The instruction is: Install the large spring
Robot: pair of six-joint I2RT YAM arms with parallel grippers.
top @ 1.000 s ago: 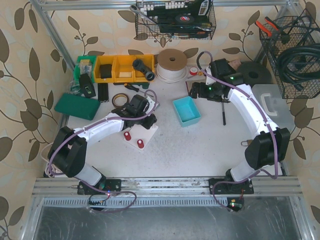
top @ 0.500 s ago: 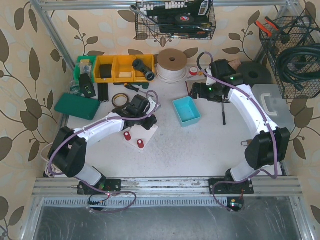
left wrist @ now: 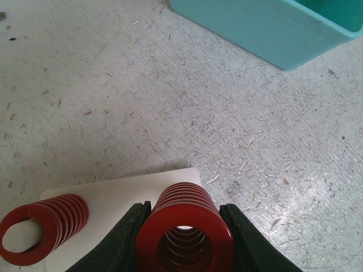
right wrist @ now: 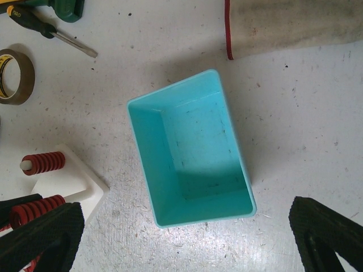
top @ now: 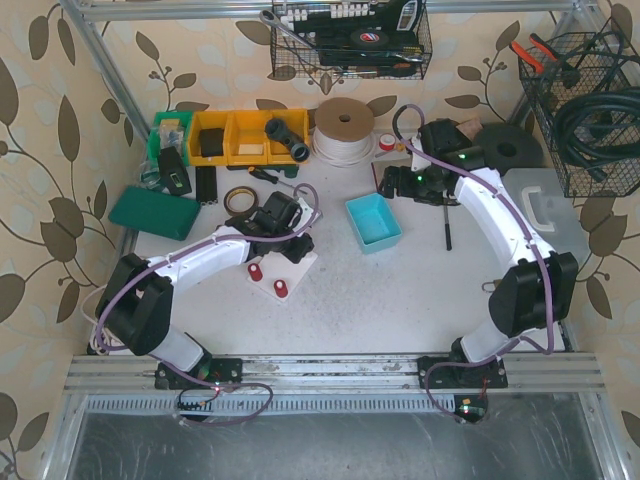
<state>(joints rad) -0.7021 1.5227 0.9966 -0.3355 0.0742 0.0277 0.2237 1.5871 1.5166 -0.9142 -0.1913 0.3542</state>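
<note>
Across the scuffed, speckled grey table point(top: 400, 300), the seating step of the task is judged to be in hand. The left gripper point(left wrist: 185, 211) is poised low over the fixture, and its padded black jaws are closed on the large spring point(left wrist: 187, 195), which is gripped on both flanks. The right gripper point(right wrist: 184, 235) is held above the teal bin point(right wrist: 193, 141) with its jaws spread wide and nothing between them.

The bin is seen as an open, smooth-walled plastic rectangle with nothing in it, standing just beside the white base plate point(left wrist: 113, 195). That plate is flat, matte and round-cornered. The large spring is located over the plate's corner nearest the bin. It is a glossy red coil of thick, closely wound flat wire, with a round hollow bore. Another red spring point(left wrist: 48, 218) of the same make is seen on the plate beside it, fitted over a pale post point(right wrist: 24, 165).

Whether a post has been entered by the large spring cannot be told. The next move is judged to require the bore to be centred, the coil pressed down, and the jaws opened.
</note>
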